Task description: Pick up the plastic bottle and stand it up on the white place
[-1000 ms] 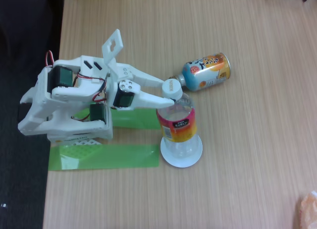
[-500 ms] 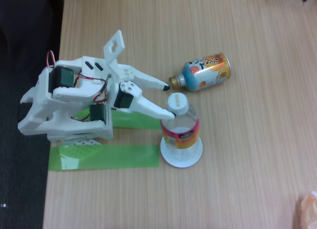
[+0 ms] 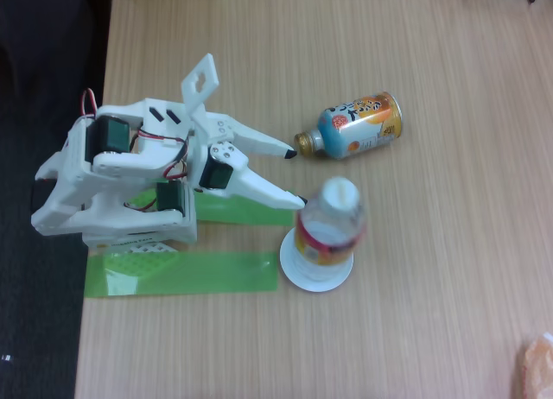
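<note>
The bottle [image 3: 330, 226] sits on the white plate [image 3: 316, 275], blurred and looking tipped to the right, cap [image 3: 340, 192] up. The claw [image 3: 294, 176] is spread wide with nothing in it; its lower fingertip seems to just touch the bottle's side. A can [image 3: 359, 125] lies on the surface [image 3: 432, 313] nearby.

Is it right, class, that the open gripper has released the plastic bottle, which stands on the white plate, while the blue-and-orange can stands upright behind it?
Not quite. The fixed view shows the blue-and-orange can lying on its side. The rest holds: gripper open, plastic bottle on the white plate.
</note>
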